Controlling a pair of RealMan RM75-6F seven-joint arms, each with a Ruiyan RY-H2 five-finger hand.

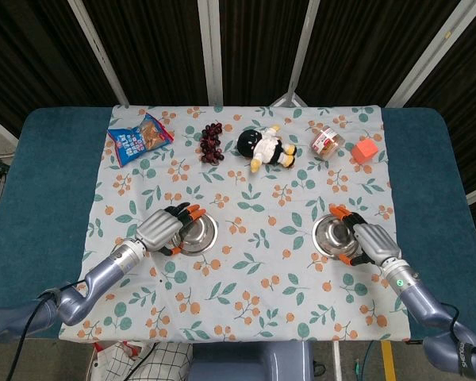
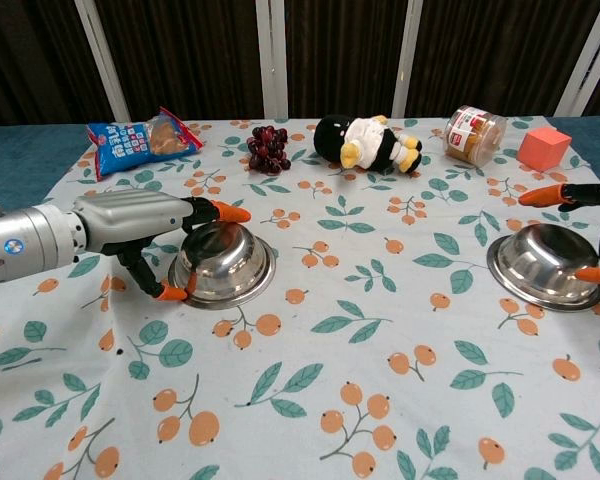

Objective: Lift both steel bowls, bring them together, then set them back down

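Note:
The left steel bowl (image 1: 198,234) (image 2: 225,266) sits flat on the flowered cloth. My left hand (image 1: 164,228) (image 2: 140,220) still grips its left side: the thumb is at the near rim and the fingers (image 2: 223,211) arch over the far rim. The right steel bowl (image 1: 333,236) (image 2: 540,266) also lies flat on the cloth, right of centre. My right hand (image 1: 370,242) (image 2: 590,232) is beside it with fingers spread wide. One fingertip hovers above the far rim and the thumb tip is over the near rim.
Along the far edge lie a blue snack bag (image 1: 139,138), dark grapes (image 1: 213,142), a plush penguin (image 1: 266,148), a small jar (image 1: 327,143) and an orange cube (image 1: 365,149). The cloth (image 1: 262,262) covers a teal table (image 1: 32,198).

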